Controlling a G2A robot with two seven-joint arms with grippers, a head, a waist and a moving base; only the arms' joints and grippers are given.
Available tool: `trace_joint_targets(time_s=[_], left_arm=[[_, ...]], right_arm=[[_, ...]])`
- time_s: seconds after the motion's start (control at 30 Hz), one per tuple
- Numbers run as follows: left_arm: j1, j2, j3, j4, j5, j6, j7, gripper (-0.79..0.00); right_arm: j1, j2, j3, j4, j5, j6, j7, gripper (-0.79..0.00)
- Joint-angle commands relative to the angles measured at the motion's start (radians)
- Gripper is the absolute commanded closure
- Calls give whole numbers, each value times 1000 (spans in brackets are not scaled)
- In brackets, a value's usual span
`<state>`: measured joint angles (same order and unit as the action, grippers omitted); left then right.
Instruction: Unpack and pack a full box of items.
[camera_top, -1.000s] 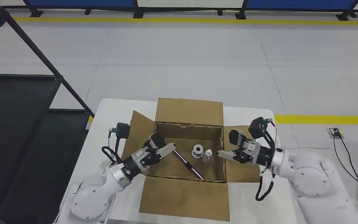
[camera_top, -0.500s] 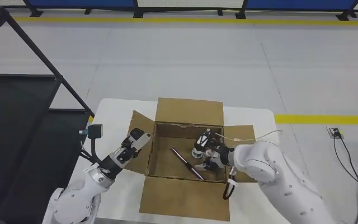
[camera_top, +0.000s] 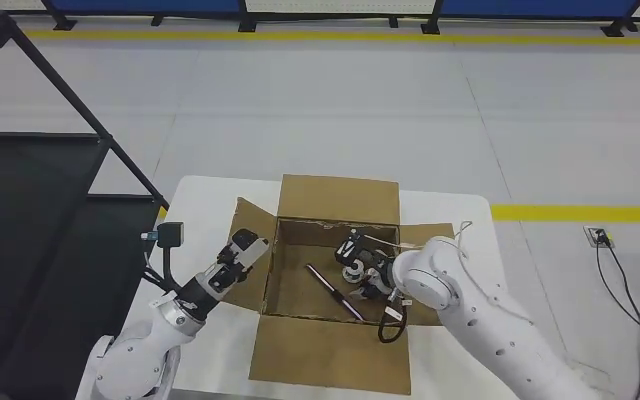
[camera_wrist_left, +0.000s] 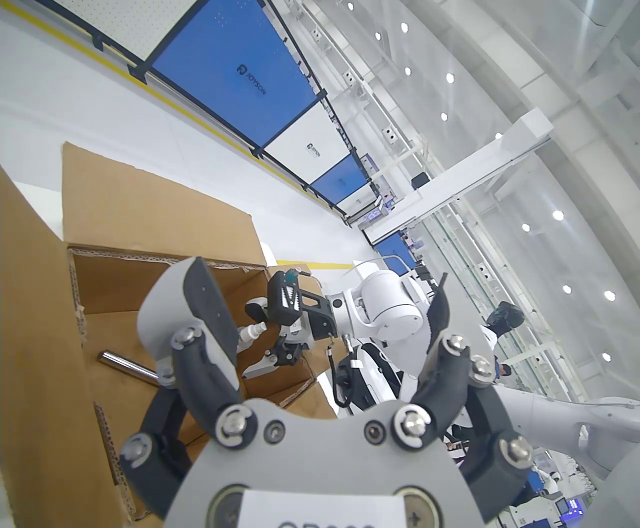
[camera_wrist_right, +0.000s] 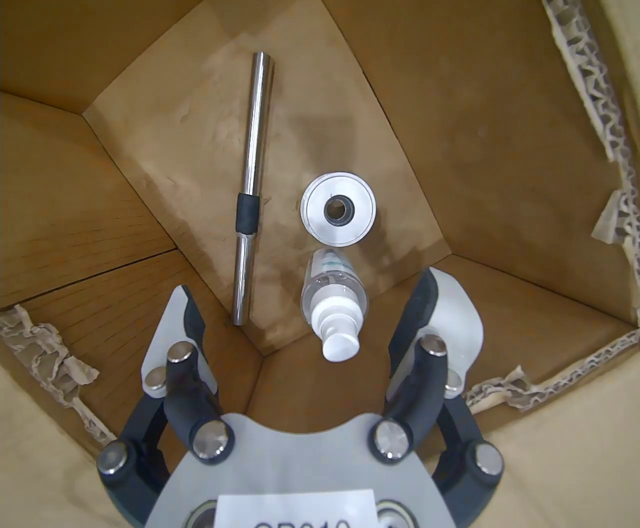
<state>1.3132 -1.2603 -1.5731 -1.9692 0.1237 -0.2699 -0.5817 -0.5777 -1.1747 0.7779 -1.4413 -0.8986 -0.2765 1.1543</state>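
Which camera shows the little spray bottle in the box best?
The right wrist view: the spray bottle sits in plain sight on the box floor, close up, beside the metal ring. The left wrist view catches its white nozzle, far off; in the top view the right arm largely covers it.

The cardboard box (camera_wrist_right: 475, 125) is plain brown, the slim metal rod (camera_wrist_right: 252, 165) shiny silver with one black band. The round spool (camera_wrist_right: 339, 208) is pale silver, dark-centred; the clear spray bottle (camera_wrist_right: 334, 300) has a white cap.
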Motion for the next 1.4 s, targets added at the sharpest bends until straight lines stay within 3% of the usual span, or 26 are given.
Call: trace_joint_targets(time_s=[0.0,0.07,0.27,0.37,0.57,0.93,1.2,1.37], left_arm=[[0,0,0,0,0,0,0,-785],[0,0,0,0,0,0,0,-785],[0,0,0,0,0,0,0,-785],[0,0,0,0,0,0,0,-785],[0,0,0,0,0,0,0,-785],[0,0,0,0,0,0,0,-785],[0,0,0,0,0,0,0,-785],[0,0,0,0,0,0,0,-785]], right_arm=[[5,-4,-6,13,1,4,0,-643],[8,-8,-10,23,-3,14,3,-631],[10,-14,-17,35,-24,40,15,-385],[8,-16,-14,33,-32,49,15,-311],[-10,-11,17,-3,-47,64,1,-9],[-167,56,270,-284,-5,27,13,0],[-369,104,530,-590,-104,130,26,0],[-510,121,685,-709,-138,182,-9,0]])
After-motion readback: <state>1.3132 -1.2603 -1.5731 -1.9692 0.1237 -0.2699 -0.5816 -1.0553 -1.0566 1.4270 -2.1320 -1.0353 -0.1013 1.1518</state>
